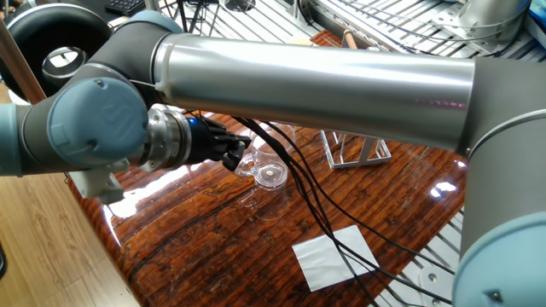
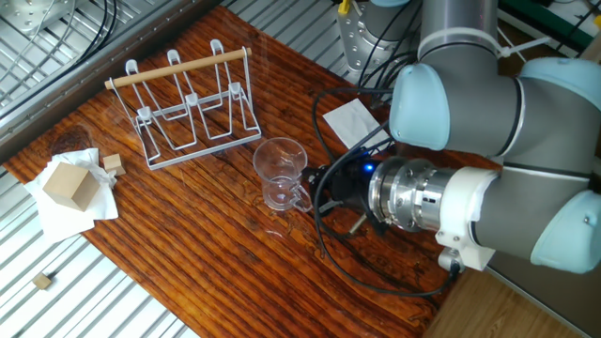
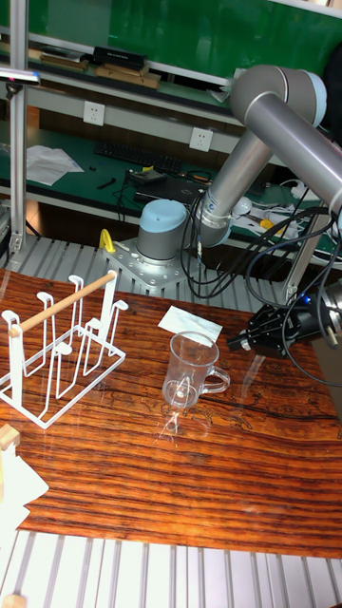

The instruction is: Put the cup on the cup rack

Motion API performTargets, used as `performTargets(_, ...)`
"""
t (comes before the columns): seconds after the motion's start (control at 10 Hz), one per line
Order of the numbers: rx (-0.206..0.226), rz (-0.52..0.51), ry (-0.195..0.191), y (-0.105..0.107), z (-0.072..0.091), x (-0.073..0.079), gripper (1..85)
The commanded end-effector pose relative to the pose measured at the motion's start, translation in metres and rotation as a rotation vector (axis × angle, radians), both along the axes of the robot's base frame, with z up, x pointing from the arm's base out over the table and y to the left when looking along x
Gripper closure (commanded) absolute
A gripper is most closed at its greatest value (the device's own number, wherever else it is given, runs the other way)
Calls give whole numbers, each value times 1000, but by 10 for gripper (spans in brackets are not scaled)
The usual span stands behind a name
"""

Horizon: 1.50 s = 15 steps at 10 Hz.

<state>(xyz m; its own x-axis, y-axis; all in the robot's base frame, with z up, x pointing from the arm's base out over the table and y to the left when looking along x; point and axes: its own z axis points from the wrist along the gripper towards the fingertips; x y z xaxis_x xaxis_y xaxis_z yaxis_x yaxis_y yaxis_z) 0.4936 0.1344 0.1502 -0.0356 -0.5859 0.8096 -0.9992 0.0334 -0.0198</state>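
so far almost nothing of the task is done. the clear glass cup with a handle and thick base (image 3: 193, 370) stands upright on the dark brown wooden bench (image 2: 178, 253), near the middle of it, and it is not lifted. the small white wire cup rack with upright pegs and a light wooden rod (image 2: 188, 105) stands apart from the cup, toward the far edge of the bench, and its pegs carry nothing. the black two-finger tool (image 3: 239, 341) is well above the bench, off to the side of the cup handle, not around it as far as i can see. if its fingers are apart or together, i cannot tell. left to do, i judge: grasp the cup, carry it, turn it over a peg.
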Motion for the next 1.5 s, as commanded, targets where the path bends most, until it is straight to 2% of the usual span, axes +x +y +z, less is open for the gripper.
performTargets(0.0, 3, -18, 3, 3, -5, -3, 810)
performTargets(0.7, 11, -26, -3, 10, -11, 0, 653)
performTargets(0.9, 11, -25, -1, 10, -13, 0, 633)
performTargets(1.0, 14, -24, 0, 11, -14, 0, 613)
performTargets(1.1, 20, -23, 1, 12, -16, 0, 550)
performTargets(1.4, 41, -23, 2, 15, -26, 2, 497)
